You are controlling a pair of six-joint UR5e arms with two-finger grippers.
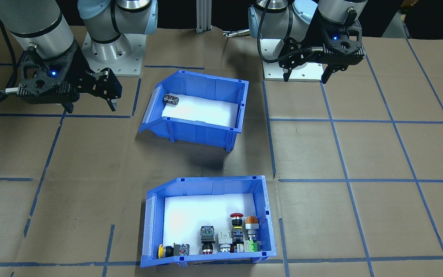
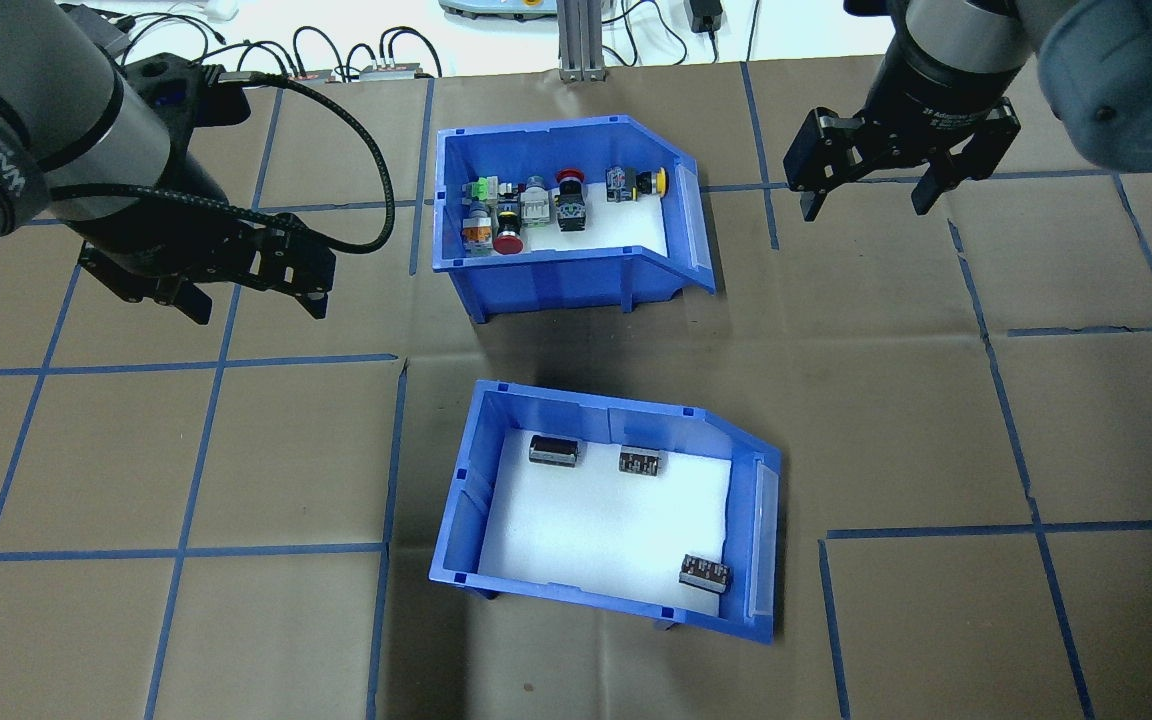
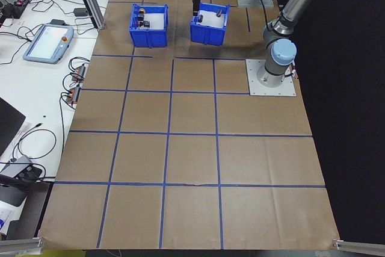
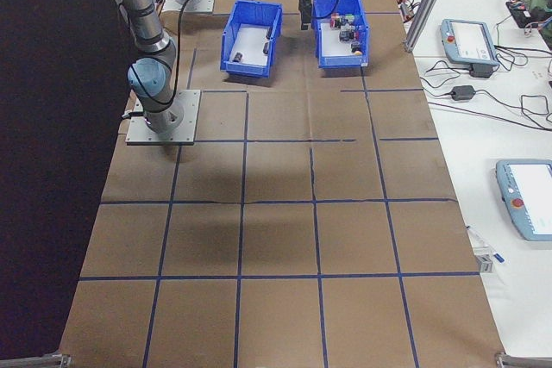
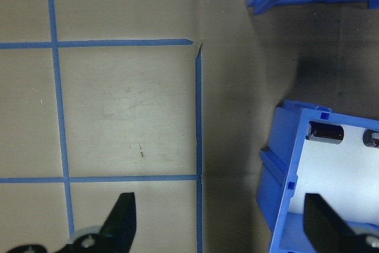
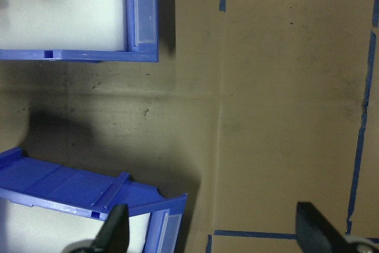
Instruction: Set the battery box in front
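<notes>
Bins sit mid-bench, one behind the other. Nearer the robot is the battery box [image 2: 616, 520], blue with a white foam liner [image 2: 596, 520], resting slightly askew on the brown bench [image 2: 936, 620] with its sloped front toward the robot's right. Three dark cylinders [image 2: 552, 449] lie apart inside: two by the far wall, one in the near right corner. Beyond it, across a bare gap, stands the button bin [image 2: 566, 215], its coloured push-buttons [image 2: 536, 200] crowded along the far wall. Both arms hang above the bench at the sides, clear of the bins. The left hand [image 2: 246, 300] hovers off the left of the gap, fingers spread wide and holding nothing. The right hand [image 2: 866, 200] hovers to the right of the button bin, likewise wide open and empty. Blue tape lines [image 2: 186, 550] grid the bench.
</notes>
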